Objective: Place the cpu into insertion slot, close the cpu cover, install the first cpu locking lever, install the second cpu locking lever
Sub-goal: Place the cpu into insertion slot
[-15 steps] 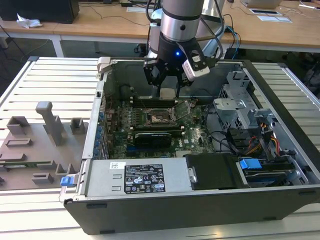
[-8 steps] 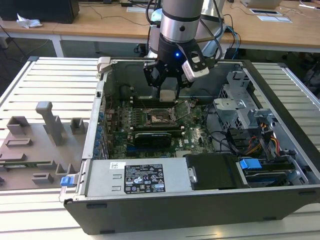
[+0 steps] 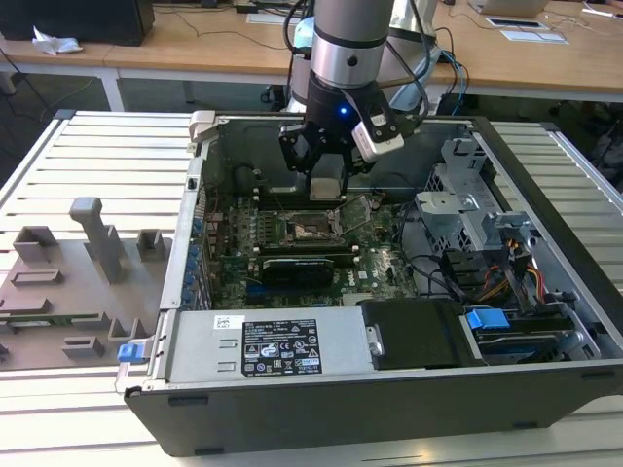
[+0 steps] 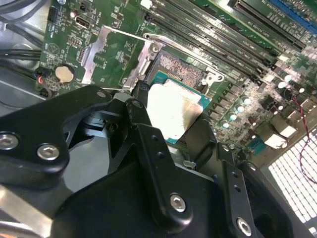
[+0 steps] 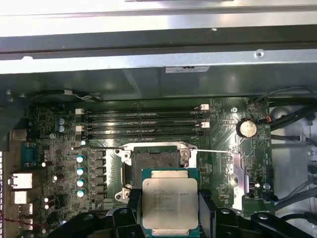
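My gripper point(image 5: 170, 210) is shut on the cpu point(image 5: 170, 202), a square chip with a silvery top and a green edge, held flat between two black fingers point(image 5: 132, 202). The cpu hangs above the green motherboard, just beside the insertion slot point(image 5: 153, 161), whose dark centre lies bare. The cpu cover point(image 5: 238, 178) is swung open to one side of the slot. Thin lever wires point(image 5: 215, 150) run outward from the slot's rim. The second wrist view shows the cpu point(image 4: 171, 111) next to the slot point(image 4: 181, 67) and the open cover point(image 4: 116, 54). In the exterior view the gripper point(image 3: 326, 190) hovers over the slot point(image 3: 311, 230).
Long black memory slots point(image 5: 143, 121) and a coin battery point(image 5: 246, 129) lie beyond the slot, close to the case wall point(image 5: 148, 64). A power supply point(image 3: 282, 345) and a drive cage point(image 3: 467, 209) crowd the case. A grey fixture tray point(image 3: 78, 277) lies outside at the exterior view's left.
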`<act>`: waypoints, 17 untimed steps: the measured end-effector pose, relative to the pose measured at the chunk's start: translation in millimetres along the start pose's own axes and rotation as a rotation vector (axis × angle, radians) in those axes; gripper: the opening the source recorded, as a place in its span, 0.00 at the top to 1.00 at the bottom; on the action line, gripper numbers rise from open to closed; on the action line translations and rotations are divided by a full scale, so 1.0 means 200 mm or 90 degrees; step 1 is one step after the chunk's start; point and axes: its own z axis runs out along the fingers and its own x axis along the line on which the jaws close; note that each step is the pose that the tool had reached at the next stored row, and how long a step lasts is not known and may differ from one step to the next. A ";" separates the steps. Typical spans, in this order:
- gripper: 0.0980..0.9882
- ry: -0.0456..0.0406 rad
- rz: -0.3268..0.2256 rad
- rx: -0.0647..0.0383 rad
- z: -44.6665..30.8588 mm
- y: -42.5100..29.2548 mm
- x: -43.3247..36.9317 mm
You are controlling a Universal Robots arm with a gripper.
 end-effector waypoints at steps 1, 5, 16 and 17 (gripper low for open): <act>0.50 0.0000 0.000 0.000 0.011 0.000 0.003; 0.50 0.0000 0.000 0.000 0.059 -0.001 0.004; 0.50 0.0001 0.000 0.000 0.070 -0.002 0.004; 0.50 0.0000 0.000 0.000 0.070 -0.002 0.004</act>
